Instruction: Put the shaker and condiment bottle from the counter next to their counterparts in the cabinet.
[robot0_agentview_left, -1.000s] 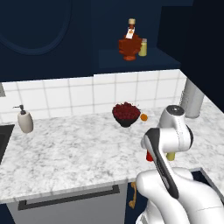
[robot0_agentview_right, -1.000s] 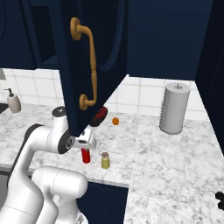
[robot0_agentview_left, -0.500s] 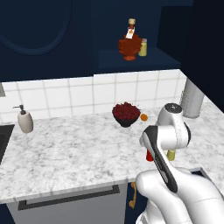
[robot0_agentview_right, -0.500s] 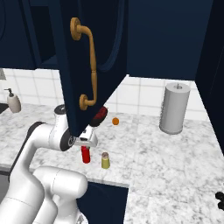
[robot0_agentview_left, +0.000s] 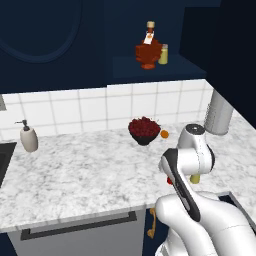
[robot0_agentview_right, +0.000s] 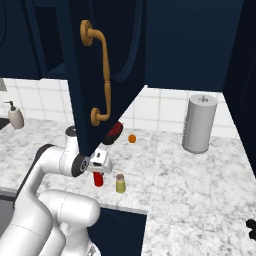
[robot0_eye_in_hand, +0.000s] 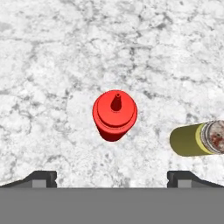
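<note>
Red condiment bottle (robot0_eye_in_hand: 114, 115): upright on marbled counter (robot0_eye_in_hand: 52, 65), directly below end effector (robot0_eye_in_hand: 112, 178).
Shaker (robot0_eye_in_hand: 194, 139): just beside.
End effector: wide open, empty.

Even, soft rendered light, faint shadows, no glare, slightly coarse.

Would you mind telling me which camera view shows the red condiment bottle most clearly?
The hand view: the condiment bottle sits centred below the camera, nozzle up, unobstructed. The right base view shows it upright beside the shaker, its top hidden behind the hand. The left base view shows a red sliver behind the arm.
</note>
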